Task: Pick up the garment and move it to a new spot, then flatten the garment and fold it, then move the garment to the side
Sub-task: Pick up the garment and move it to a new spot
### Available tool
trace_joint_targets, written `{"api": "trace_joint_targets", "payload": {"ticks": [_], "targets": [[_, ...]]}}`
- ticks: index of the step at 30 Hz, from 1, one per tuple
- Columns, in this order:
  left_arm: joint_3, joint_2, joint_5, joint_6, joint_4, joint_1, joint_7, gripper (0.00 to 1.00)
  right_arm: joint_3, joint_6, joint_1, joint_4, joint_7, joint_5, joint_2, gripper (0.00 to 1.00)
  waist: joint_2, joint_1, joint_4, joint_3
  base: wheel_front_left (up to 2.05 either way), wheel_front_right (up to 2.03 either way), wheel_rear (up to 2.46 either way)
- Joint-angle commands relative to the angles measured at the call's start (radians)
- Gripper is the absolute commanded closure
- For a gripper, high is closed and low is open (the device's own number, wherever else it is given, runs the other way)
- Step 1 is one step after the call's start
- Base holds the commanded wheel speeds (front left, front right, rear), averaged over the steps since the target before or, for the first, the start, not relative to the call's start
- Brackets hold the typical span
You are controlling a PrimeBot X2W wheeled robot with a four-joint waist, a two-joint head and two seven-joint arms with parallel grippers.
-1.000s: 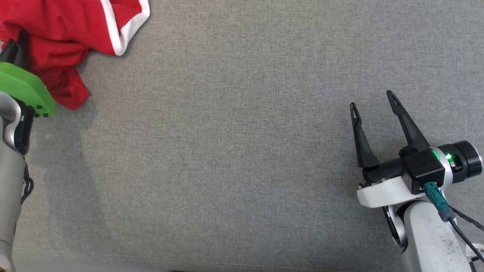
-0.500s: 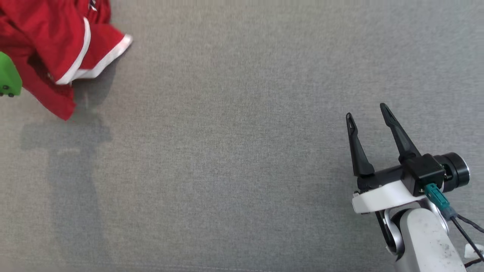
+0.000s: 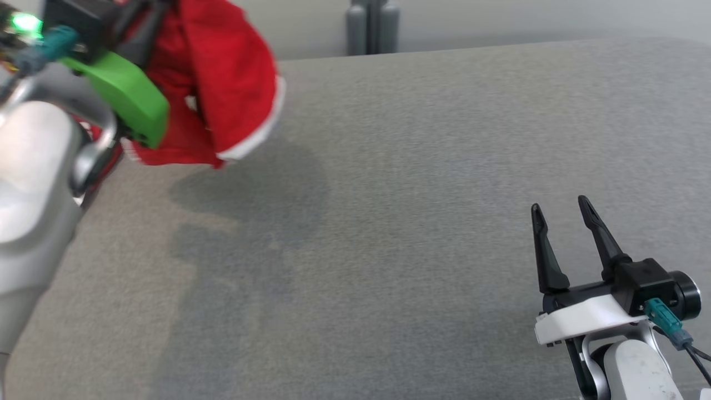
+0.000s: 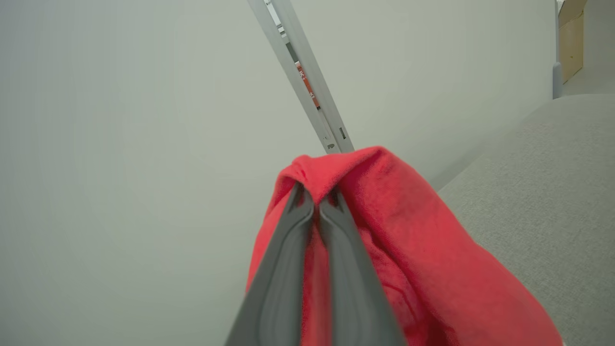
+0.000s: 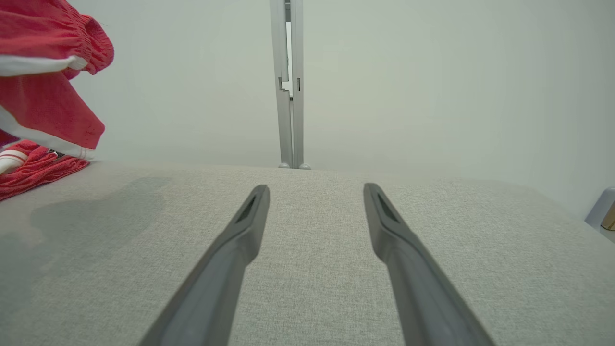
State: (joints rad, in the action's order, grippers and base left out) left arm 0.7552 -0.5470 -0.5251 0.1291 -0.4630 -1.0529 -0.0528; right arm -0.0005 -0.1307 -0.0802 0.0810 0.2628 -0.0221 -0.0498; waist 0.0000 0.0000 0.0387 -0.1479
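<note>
I'm holding the garment (image 3: 233,83) aloft for the move, my left gripper (image 4: 314,199) clamping a fold. My right gripper (image 3: 560,203) is idling, jaws apart, empty. Next I'm likely lowering it onto the table (image 3: 416,222).

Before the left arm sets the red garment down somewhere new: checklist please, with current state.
1. Grip: left pincer shut on the red garment, cloth bunched over its tips. Ok.
2. Garment fully off the grey surface: cannot tell. The right wrist view has red cloth lying on the surface at far left, and its link to the held part is hidden.
3. The right pincer is open and empty. Ok.
4. The right pincer is apart from the garment. Ok.
5. Surface between the arms bare for set-down. Ok.
</note>
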Motion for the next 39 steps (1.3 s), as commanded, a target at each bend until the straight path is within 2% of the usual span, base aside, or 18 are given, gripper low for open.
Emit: {"api": "trace_joint_targets", "payload": {"ticks": [1,5,9,15,20,21,22,23,24,25,26,32,39], "targets": [[0.016,0.014,-0.018,0.002,0.025,0.023,0.004,1.0,-0.004,0.0,0.014,0.0,0.003,-0.008,-0.001,0.0,0.0,0.0,-0.122,0.048,0.0,0.0,0.0],[0.049,0.066,-0.044,-0.004,0.07,0.056,-0.005,1.0,-0.002,0.0,0.005,0.0,0.003,-0.019,-0.001,0.0,0.0,0.0,-0.179,0.0,0.0,0.0,0.0],[0.076,0.138,-0.064,-0.022,0.056,0.118,-0.033,1.0,0.011,0.0,-0.022,-0.005,0.003,-0.034,-0.001,0.0,0.0,0.0,-0.226,-0.066,0.0,0.0,0.0],[0.132,0.259,-0.049,-0.058,-0.084,0.205,-0.105,1.0,0.025,0.0,-0.058,-0.005,0.003,-0.049,0.0,0.0,0.0,0.0,-0.266,-0.156,0.0,0.0,0.0],[0.146,0.329,-0.032,-0.095,-0.232,0.225,-0.163,1.0,0.029,0.0,-0.073,0.0,0.003,-0.057,-0.001,0.0,0.0,0.0,-0.277,-0.18,0.0,0.0,0.0],[0.141,0.339,-0.031,-0.103,-0.258,0.221,-0.175,0.9,0.03,0.0,-0.074,0.001,0.003,-0.058,-0.001,0.0,0.0,0.0,-0.277,-0.182,0.0,0.0,0.0],[0.137,0.347,-0.032,-0.105,-0.277,0.218,-0.182,0.71,0.032,0.0,-0.074,0.002,0.003,-0.058,-0.001,0.0,0.0,0.0,-0.275,-0.183,0.0,0.0,0.0],[0.137,0.357,-0.032,-0.101,-0.294,0.214,-0.189,0.69,0.031,0.0,-0.075,0.004,0.003,-0.059,-0.001,0.0,0.0,0.0,-0.272,-0.182,0.0,0.0,0.0],[0.135,0.363,-0.03,-0.097,-0.307,0.209,-0.195,0.61,0.031,0.0,-0.075,0.006,0.003,-0.059,-0.001,0.0,0.0,0.0,-0.268,-0.18,0.0,0.0,0.0],[0.129,0.368,-0.029,-0.097,-0.317,0.202,-0.199,0.33,0.03,0.0,-0.074,0.008,0.003,-0.058,-0.001,0.0,0.0,0.0,-0.262,-0.176,0.0,0.0,0.0],[0.125,0.371,-0.028,-0.096,-0.322,0.196,-0.205,0.0,0.029,0.0,-0.074,0.009,0.003,-0.058,-0.001,0.0,0.0,0.0,-0.258,-0.172,0.0,0.0,0.0],[0.067,0.378,-0.016,-0.099,-0.284,0.186,-0.213,0.0,0.016,0.0,-0.067,0.019,0.003,-0.046,-0.001,0.0,0.0,0.0,-0.21,-0.12,0.0,0.0,0.0],[-0.044,0.339,0.008,-0.123,-0.151,0.31,-0.212,0.0,-0.006,0.0,-0.037,0.032,0.003,-0.025,-0.001,0.0,0.0,0.0,-0.143,-0.021,0.0,0.0,0.0]]}}
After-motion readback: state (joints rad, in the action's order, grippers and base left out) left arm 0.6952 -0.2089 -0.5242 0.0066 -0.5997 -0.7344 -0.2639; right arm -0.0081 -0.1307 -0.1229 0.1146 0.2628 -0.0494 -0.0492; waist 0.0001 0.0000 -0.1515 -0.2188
